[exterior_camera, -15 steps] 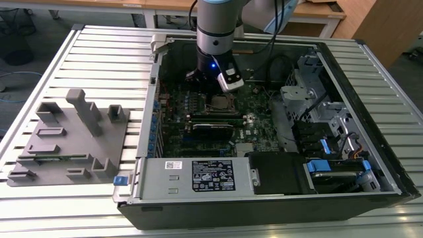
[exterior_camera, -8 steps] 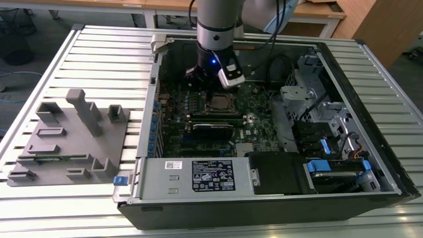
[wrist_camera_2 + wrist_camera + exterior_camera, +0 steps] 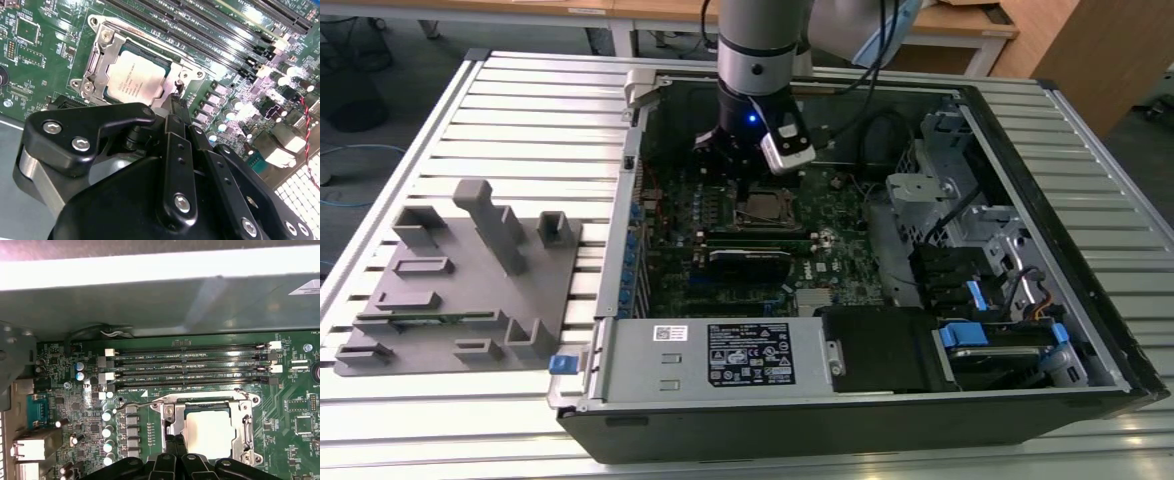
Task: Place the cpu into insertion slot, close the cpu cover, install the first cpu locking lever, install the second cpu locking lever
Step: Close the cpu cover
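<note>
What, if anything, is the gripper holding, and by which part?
Nothing: the gripper sits at the edge of the metal cover over the chip, shut and empty.

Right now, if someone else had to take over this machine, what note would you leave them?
Gripper: down inside the computer case. Its fingers look shut with nothing between them, and the tips are at the socket's edge beside the cpu cover.
cpu: lies flat in the socket on the motherboard.
cpu cover: down, framing the chip.
Done: chip placed and cover closed, as far as it shows.
Left: the two locking levers. I cannot tell whether either is latched.
</note>
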You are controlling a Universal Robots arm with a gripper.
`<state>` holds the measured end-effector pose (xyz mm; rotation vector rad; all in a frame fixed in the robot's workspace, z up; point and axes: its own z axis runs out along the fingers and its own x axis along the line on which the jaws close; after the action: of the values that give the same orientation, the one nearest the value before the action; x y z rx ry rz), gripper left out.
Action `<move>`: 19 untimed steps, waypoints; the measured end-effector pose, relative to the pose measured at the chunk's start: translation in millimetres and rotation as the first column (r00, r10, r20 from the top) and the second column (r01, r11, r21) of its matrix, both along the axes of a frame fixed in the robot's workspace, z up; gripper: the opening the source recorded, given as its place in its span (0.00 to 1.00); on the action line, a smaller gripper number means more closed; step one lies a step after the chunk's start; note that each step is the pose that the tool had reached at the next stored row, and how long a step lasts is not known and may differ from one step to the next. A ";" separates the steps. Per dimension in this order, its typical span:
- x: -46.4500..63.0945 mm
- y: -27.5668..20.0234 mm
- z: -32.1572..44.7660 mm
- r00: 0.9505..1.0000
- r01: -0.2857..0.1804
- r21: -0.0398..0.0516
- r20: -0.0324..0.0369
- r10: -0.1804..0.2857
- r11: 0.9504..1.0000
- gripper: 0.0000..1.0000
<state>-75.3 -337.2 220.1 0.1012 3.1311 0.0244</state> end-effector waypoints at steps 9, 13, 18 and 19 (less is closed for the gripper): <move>7.5 -0.1 -0.1 1.000 0.000 0.000 0.000 0.000 1.000 0.10; 19.0 -0.2 -0.2 1.000 0.000 0.000 0.000 0.000 1.000 0.10; 33.1 -0.4 -0.3 1.000 0.000 0.000 0.000 0.000 1.000 0.10; 34.9 -0.4 -0.3 1.000 0.000 0.000 0.000 0.000 1.000 0.10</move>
<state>-40.4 -337.6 219.7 0.1012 3.1311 0.0244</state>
